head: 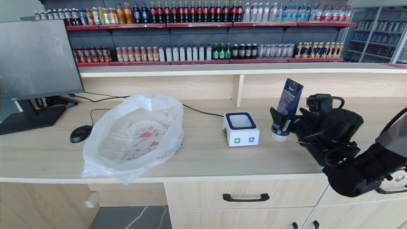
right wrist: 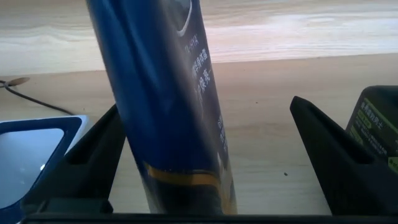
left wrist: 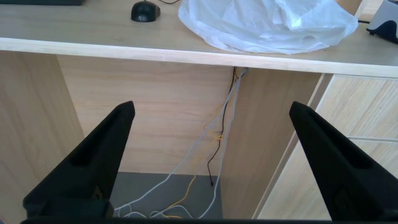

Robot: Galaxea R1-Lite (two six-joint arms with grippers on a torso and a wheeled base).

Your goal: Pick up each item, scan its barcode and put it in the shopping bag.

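Note:
A dark blue tube (head: 287, 103) stands cap down and tilted over the counter, to the right of the white barcode scanner (head: 240, 128). My right gripper (head: 283, 122) is around its lower part. In the right wrist view the tube (right wrist: 165, 106) rests against one finger (right wrist: 93, 155), while the other finger (right wrist: 336, 162) stands clear of it, so the jaws are open. I cannot tell whether the cap touches the counter. The clear plastic shopping bag (head: 136, 133) lies open at the left of the counter. My left gripper (left wrist: 208, 162) hangs open below the counter's front edge, holding nothing.
A monitor (head: 38, 60) and a black mouse (head: 80, 133) sit at the far left, with cables running behind the bag. A dark item with a green label (right wrist: 376, 124) is close beside the right gripper. Drawers (head: 244, 197) lie under the counter, and loose wires (left wrist: 214, 149) hang beneath it.

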